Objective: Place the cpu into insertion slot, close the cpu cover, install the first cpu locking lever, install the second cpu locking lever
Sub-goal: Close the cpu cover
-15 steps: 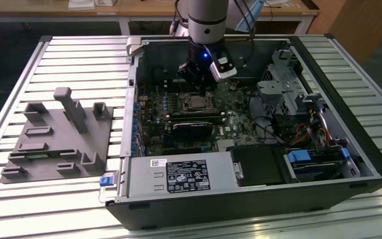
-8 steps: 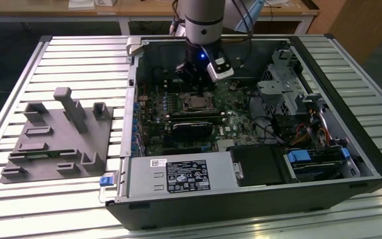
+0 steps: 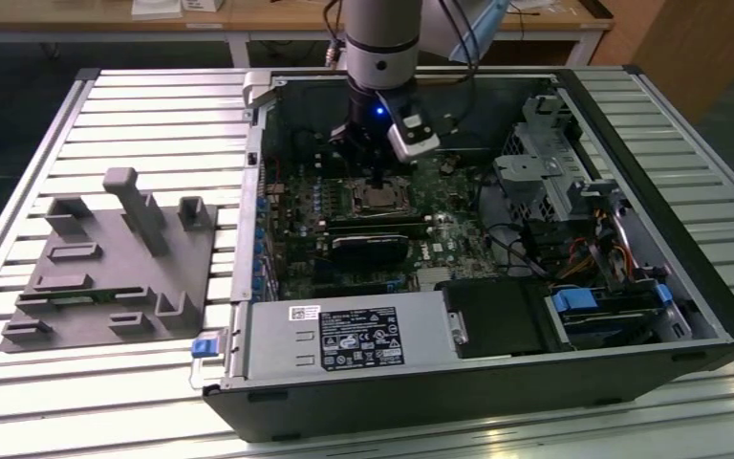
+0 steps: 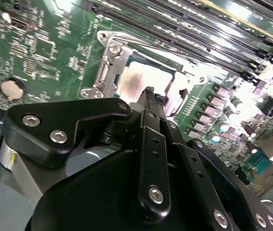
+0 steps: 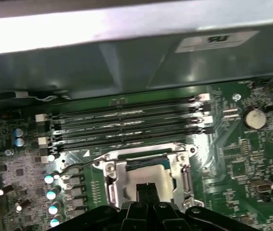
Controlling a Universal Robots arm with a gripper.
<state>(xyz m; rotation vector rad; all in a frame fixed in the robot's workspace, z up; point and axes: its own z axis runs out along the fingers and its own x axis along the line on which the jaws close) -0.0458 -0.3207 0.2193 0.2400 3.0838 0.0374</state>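
Open computer case, arm hung down into it. Green circuit board lay beneath the gripper; fingers pressed together, gripping nothing. Directly under the tips: insertion slot, cpu cover lying flat over it, cpu seated, showing through the window. Tip contact with the cpu unclear.

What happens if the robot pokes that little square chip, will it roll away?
Probably not. The cpu is flat and sits in the window of the silvery cpu cover, so it likely would not budge. Its metal top looks stiff, and smooth enough to be slippery for the gripper poised close to it.
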